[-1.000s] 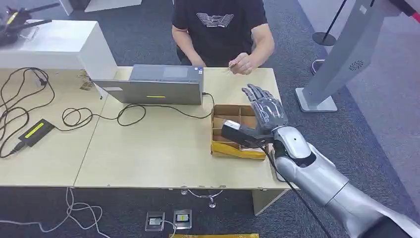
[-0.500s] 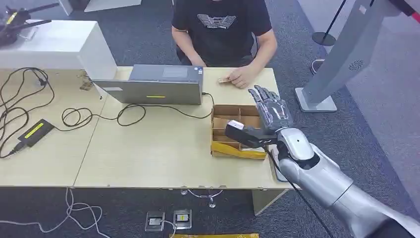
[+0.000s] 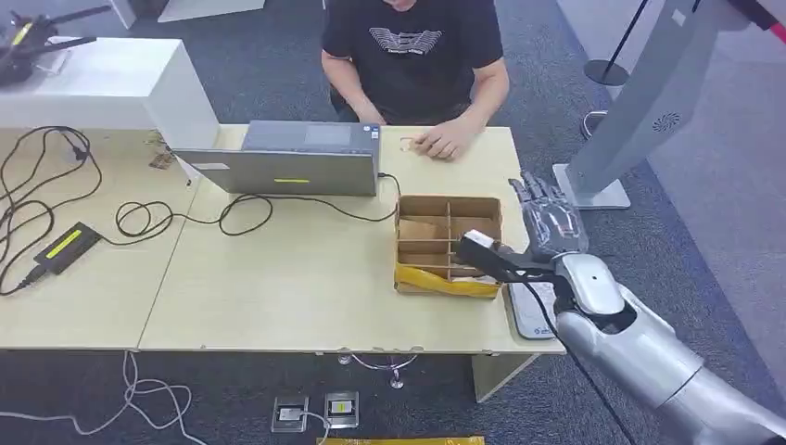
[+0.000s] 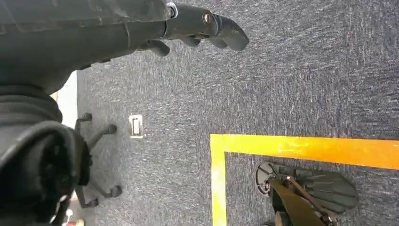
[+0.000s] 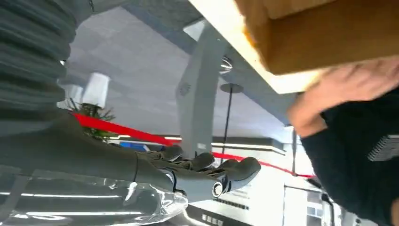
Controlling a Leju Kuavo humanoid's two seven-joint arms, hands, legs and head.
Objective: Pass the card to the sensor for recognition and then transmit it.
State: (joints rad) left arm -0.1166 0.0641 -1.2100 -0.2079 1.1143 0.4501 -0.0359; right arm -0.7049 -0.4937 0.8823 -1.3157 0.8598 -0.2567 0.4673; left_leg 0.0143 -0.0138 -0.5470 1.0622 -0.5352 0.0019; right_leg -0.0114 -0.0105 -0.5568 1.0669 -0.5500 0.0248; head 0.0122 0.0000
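Head view: divided cardboard box (image 3: 449, 206) holds cards (image 3: 418, 229).

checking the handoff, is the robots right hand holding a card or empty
Empty: the right hand hangs past the table's right edge, fingers spread, nothing between them. The person's hand rests on the table.

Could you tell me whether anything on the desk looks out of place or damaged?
The cardboard divider box has a yellow front wall that sags outward, looking bent. Black cables sprawl loosely across the table. Nothing looks spilled.
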